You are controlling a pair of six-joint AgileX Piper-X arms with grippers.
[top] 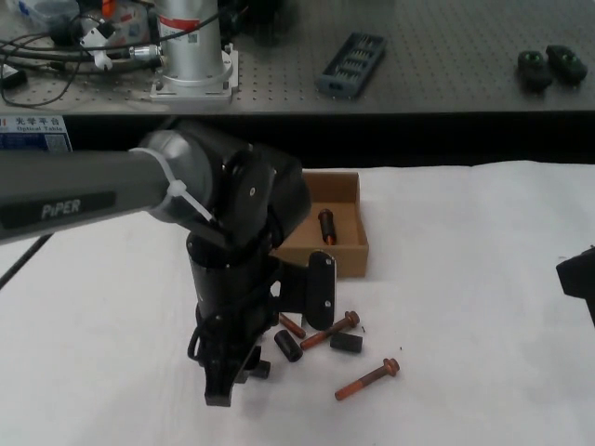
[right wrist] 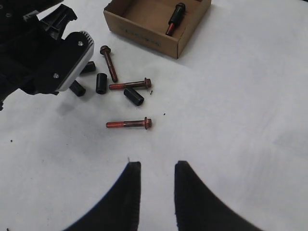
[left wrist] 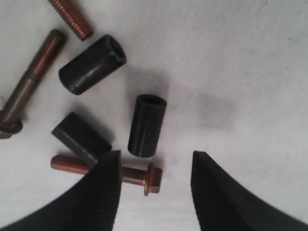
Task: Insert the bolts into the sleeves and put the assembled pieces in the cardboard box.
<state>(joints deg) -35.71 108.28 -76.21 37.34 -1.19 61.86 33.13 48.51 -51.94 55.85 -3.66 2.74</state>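
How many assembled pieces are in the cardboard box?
1. The assembled piece lies in the cardboard box, by its right wall in the high view. The left arm hides part of the box there.

Left arm [top: 232, 214] covering cardboard box [top: 344, 251] left wall, plus part of bolt-and-sleeve pile [top: 316, 339] toward table [top: 465, 372] near edge. Short bolt [left wrist: 144, 177] shank half under finger [left wrist: 96, 197] of left gripper [left wrist: 155, 156]. Threaded bolt [left wrist: 72, 18] cut by picture edge. Long bolt [left wrist: 29, 86] head clipped too. Right arm [top: 578, 279] mostly off frame
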